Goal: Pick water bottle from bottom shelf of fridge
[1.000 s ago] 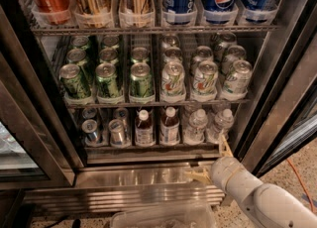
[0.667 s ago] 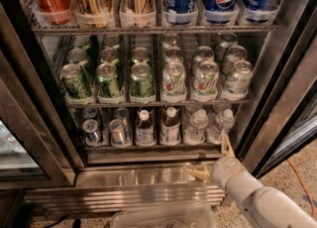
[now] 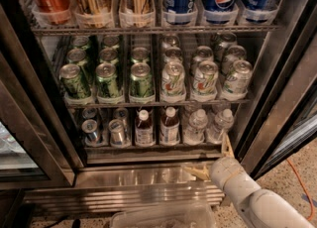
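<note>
The fridge (image 3: 277,90) stands open in front of me. Its bottom shelf (image 3: 148,148) holds two clear water bottles with white caps, one at the centre right (image 3: 195,127) and one further right (image 3: 219,125). My gripper (image 3: 213,158) is just below and in front of the shelf's right end, under the right bottle. It is open and empty. One finger (image 3: 227,145) points up at the front rail and the other (image 3: 198,171) points left over the steel base panel (image 3: 129,178).
Two white-capped bottles of brown drink (image 3: 169,127) and silver cans (image 3: 117,133) stand left of the water bottles. Green and white cans fill the rack above (image 3: 173,81). A clear plastic bin (image 3: 163,217) lies on the floor below. The door frame (image 3: 34,123) is at the left.
</note>
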